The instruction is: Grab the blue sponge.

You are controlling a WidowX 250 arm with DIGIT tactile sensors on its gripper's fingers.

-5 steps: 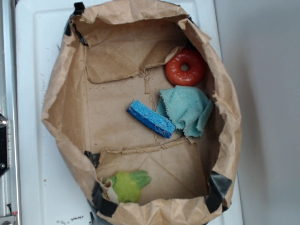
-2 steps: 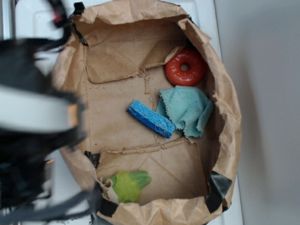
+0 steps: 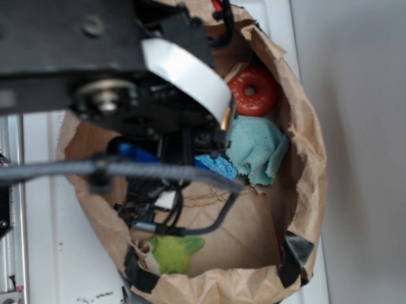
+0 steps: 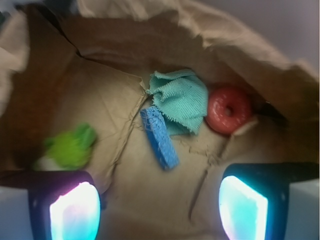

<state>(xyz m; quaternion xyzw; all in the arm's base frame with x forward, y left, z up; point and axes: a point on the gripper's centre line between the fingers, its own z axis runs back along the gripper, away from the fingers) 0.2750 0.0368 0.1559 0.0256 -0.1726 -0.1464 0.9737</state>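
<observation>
Overhead, the gripper [image 4: 159,205] hung wide open and empty above the brown paper bag [image 4: 150,37], well clear of the blue sponge [image 4: 159,137].
Its two glowing fingers [image 4: 75,210] stood far apart, holding nothing. The sponge lay flat near the middle of the bag's floor, its upper end touching the teal cloth [image 4: 182,100]. A red ring [image 4: 229,110] sat just beside the cloth toward the bag's right wall, and a green plush toy [image 4: 72,147] lay by the left wall. From the exterior view the black arm [image 3: 107,68] hid most of the sponge [image 3: 217,166].
</observation>
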